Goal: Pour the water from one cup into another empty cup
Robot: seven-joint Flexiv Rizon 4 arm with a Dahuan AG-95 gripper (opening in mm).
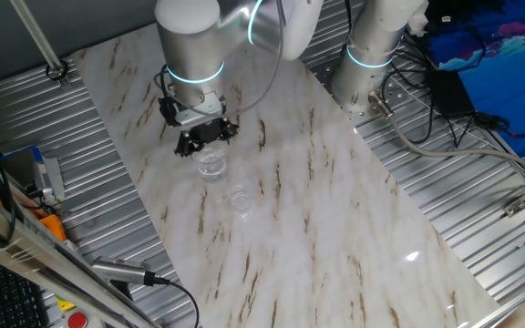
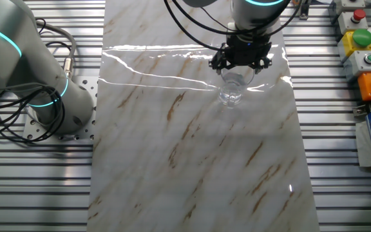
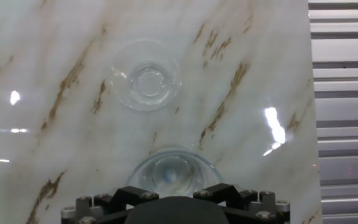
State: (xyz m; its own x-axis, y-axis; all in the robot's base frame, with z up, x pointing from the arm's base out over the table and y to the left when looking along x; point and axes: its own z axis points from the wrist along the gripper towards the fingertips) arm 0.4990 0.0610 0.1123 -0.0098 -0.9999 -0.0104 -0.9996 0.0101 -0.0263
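The larger clear tumbler [image 1: 211, 162] stands upright on the marble table, and any water in it is too clear to make out. The smaller, shorter glass cup [image 1: 240, 199] stands a little beyond it, apart from it. My gripper [image 1: 205, 137] hangs just above and behind the tumbler, open and holding nothing. In the hand view the tumbler [image 3: 173, 174] is right in front of the gripper [image 3: 171, 204] and the small cup [image 3: 145, 84] lies farther ahead. In the other fixed view the gripper [image 2: 240, 59] is over the tumbler [image 2: 237, 78], with the small cup [image 2: 230, 96] hidden behind it.
The marble tabletop [image 1: 317, 210] is bordered by ribbed metal on both sides. A second robot base [image 2: 50, 96] with cables stands at one side. Button boxes and orange parts [image 2: 366, 58] lie off the other side.
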